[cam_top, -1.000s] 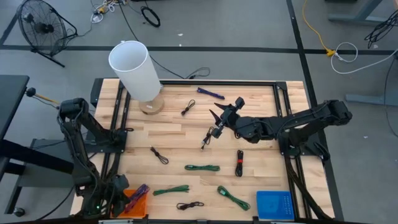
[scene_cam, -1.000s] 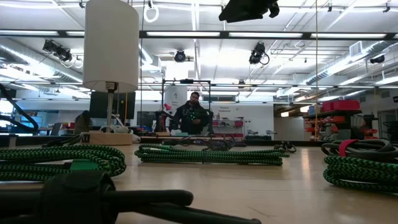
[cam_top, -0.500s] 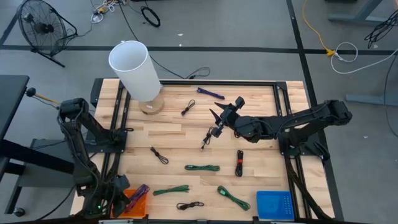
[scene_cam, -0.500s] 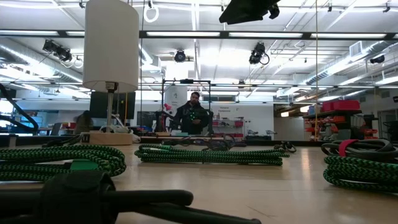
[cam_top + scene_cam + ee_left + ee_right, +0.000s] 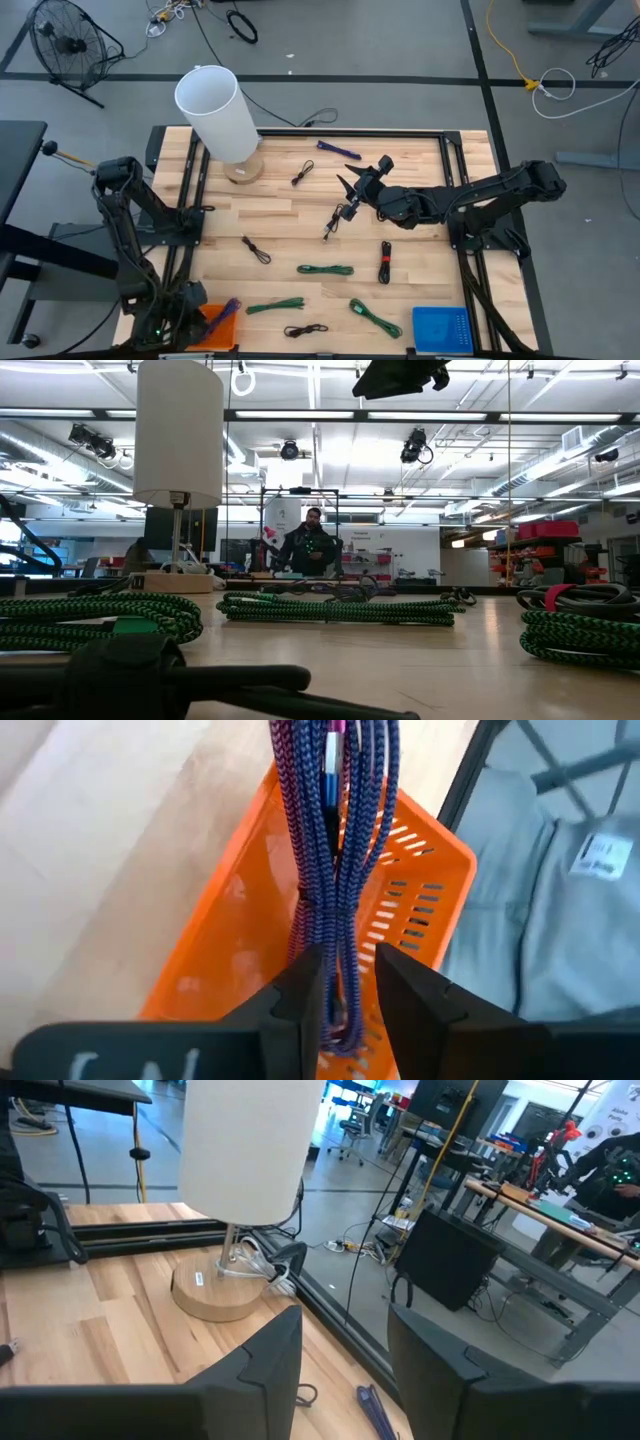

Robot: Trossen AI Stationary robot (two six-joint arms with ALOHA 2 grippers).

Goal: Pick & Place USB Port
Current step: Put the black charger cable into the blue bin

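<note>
My left gripper [image 5: 348,990] is at the table's near left corner [image 5: 205,320], part open, letting go of a bundled purple-blue braided USB cable [image 5: 335,870] over an orange basket [image 5: 240,920]. The cable's far end sticks out over the basket's rim [image 5: 229,306]. My right gripper [image 5: 350,183] hangs high above the table's middle, open and empty [image 5: 345,1370]; it shows at the top of the low view [image 5: 400,375]. A black cable [image 5: 335,222] lies on the wood below it. My left gripper has opened its two fingers around the coiled purple-blue cable bundle, near the bundle's near end [image 5: 340,1005]. The fingers lie across the bundle's strands. The bundle runs away from the fingers over the orange basket, and its far end passes over the basket's rim [image 5: 330,780].
A white-shaded lamp [image 5: 218,110] stands at the far left. A blue bin [image 5: 441,328] sits at the near right corner. Green cables [image 5: 325,269], black cables [image 5: 256,250], a black-red one [image 5: 385,262] and a purple one [image 5: 338,150] lie scattered. A person [image 5: 310,545] stands far behind.
</note>
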